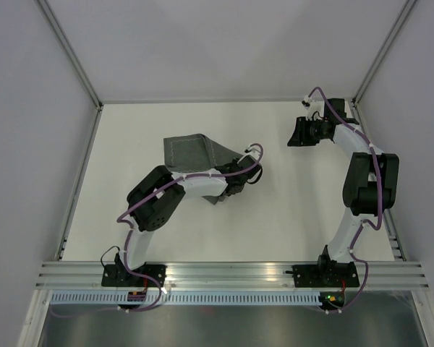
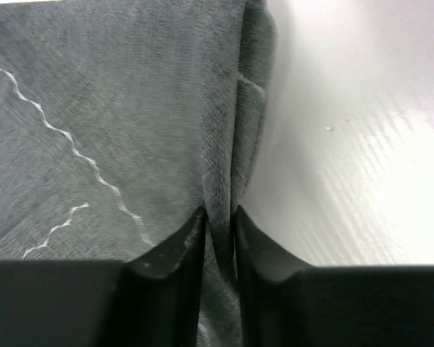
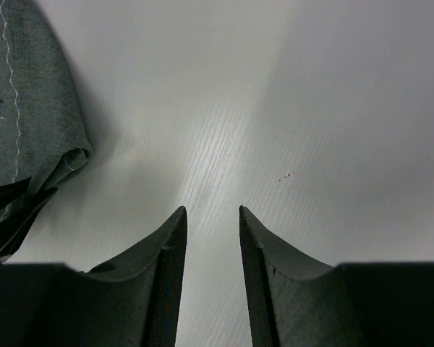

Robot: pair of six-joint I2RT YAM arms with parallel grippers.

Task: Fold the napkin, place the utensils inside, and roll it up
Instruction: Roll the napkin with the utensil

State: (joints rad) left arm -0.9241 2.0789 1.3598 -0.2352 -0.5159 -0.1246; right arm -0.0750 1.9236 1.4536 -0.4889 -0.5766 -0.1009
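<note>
White bench (image 1: pixel 275 231), pale walls. I judge the folding step is in hand: my left gripper (image 2: pixel 219 224) is nearly closed, pinching a raised fold of the napkin (image 2: pixel 116 130). The cloth spreads ahead and to that gripper's left, dark grey and creased, with a wavy light stitch line (image 2: pixel 65 137). My right gripper (image 3: pixel 212 213) stands part open and empty, the napkin ahead to its left. Next I'd let go of the pinched edge.

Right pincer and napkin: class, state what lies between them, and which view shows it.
Nothing: only bare table separates the right pincer from the napkin, clearest in the top external view.
</note>
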